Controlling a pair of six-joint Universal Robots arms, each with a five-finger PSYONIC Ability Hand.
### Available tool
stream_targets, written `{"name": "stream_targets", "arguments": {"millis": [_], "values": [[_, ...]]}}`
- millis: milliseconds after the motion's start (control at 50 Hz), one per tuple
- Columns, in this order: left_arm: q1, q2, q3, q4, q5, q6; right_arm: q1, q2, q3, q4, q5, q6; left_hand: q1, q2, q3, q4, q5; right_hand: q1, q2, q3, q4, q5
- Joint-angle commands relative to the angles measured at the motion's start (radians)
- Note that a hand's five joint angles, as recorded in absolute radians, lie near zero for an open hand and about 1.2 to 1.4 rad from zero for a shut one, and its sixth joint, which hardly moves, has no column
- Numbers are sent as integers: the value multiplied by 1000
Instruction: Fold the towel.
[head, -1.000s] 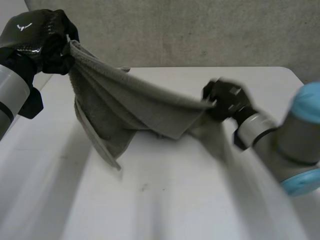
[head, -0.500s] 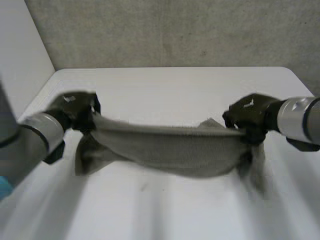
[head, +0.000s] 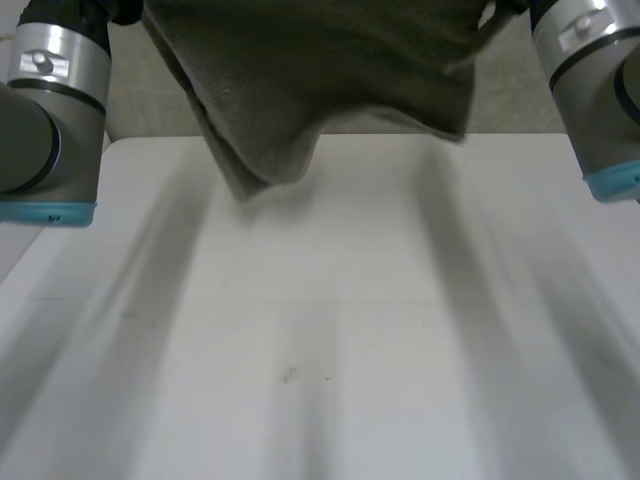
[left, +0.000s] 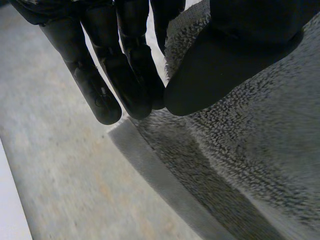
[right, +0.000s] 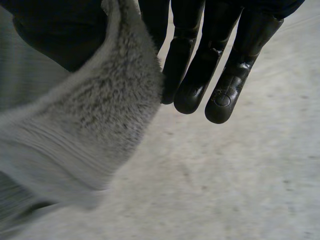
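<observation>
The towel (head: 320, 90) is held high above the desk (head: 350, 330), clear of it, with its lower edge bunched and hanging lowest toward the robot's left. Its upper edge is pinched between thumb and straight fingers by the left robot hand (left: 125, 75) and likewise by the right robot hand (right: 200, 60). Only a narrow margin of cloth is gripped at the right, so a slip could be caused there by a quick swing. A crooked fold could be caused by the uneven hang.

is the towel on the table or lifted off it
Lifted: towel hangs above the table, pinched by left robot hand and right robot hand.
</observation>
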Motion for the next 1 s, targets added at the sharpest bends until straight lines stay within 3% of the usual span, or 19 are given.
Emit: {"name": "stream_targets", "arguments": {"millis": [20,200,300,420,460,480,520,540,580,680,760,860,900,1000], "values": [[28,4,-153,-170,-14,3,5,3,112,256,-86,-6,218,179,180,178,186,434,225,212,204,232],[46,-69,-408,-311,-54,25,-6,138,339,468,-171,-44,218,179,180,178,186,434,225,212,204,232],[39,-146,-453,-413,-54,114,-8,215,397,485,-157,-60,218,179,180,178,186,434,225,212,204,232],[22,-144,-450,-547,-54,158,-14,198,437,477,-163,-37,218,179,180,178,186,434,225,212,204,232],[2,-112,-444,-596,-54,158,-14,159,468,473,-165,-32,-38,-77,-76,-78,-70,434,225,212,204,232],[2,-112,-444,-596,-54,158,-14,158,468,473,-165,-32,-40,-79,-78,-79,-72,434,225,212,204,232],[-13,-33,-460,-606,-51,158,-15,126,505,470,-168,-30,-440,-480,-478,-480,-473,434,225,212,204,232],[-13,-32,-461,-606,-51,158,-15,126,505,470,-168,-30,-442,-481,-480,-482,-474,434,225,212,204,232],[-27,29,-473,-607,-51,161,-14,108,549,450,-168,-30,-659,-698,-696,-698,-691,434,225,212,204,232],[-43,84,-477,-606,-44,168,-14,74,624,392,-168,-30,-865,-904,-903,-904,-897,434,225,212,204,232],[-41,93,-461,-595,-38,169,-18,66,660,351,-168,-32,-865,-904,-903,-904,-897,434,225,212,204,232],[-33,80,-421,-573,34,201,-37,65,677,336,-168,-32,-809,-848,-847,-849,-841,434,225,212,204,232],[-26,35,-393,-570,124,279,-38,65,680,335,-169,-32,-798,-837,-835,-837,-830,434,225,212,204,232],[9,-64,-343,-581,205,437,-38,68,684,333,-169,-32,-765,-804,-803,-805,-797,434,225,212,204,232]]}}
